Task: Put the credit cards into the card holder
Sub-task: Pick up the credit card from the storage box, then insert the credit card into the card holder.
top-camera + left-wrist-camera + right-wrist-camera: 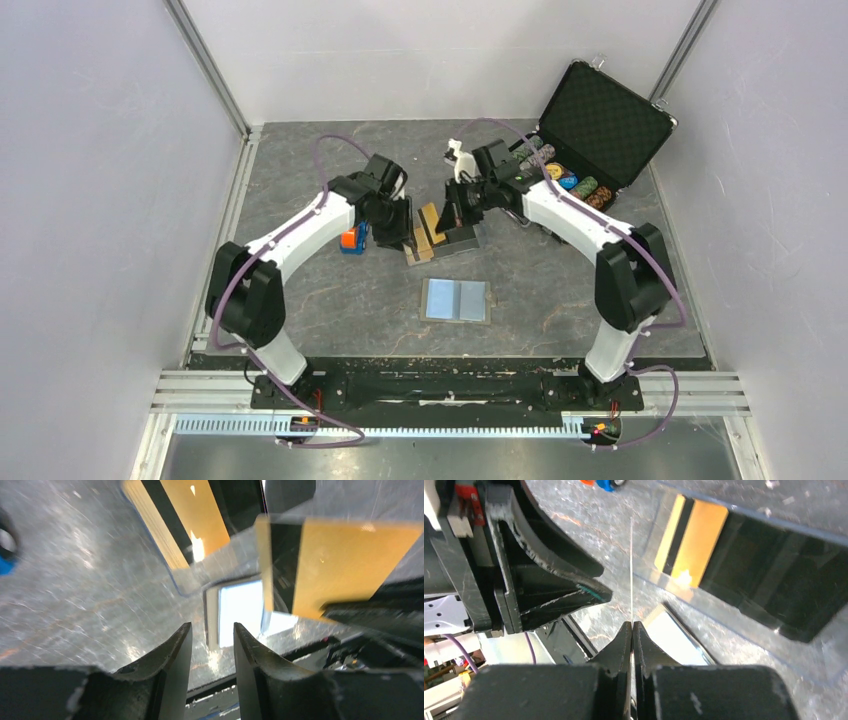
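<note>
Grey tabletop [330, 290] bears the open card holder [456, 299]; behind it the right gripper [632, 625] pinches an orange-tan card [345, 565], probably over the tray [824, 650]; left gripper [212, 630] half-open, empty.

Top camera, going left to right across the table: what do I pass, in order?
Orange-and-blue object → left gripper → open card holder → poker-chip briefcase. The clear tray and right gripper overlap the holder's span, so they are left out.
</note>
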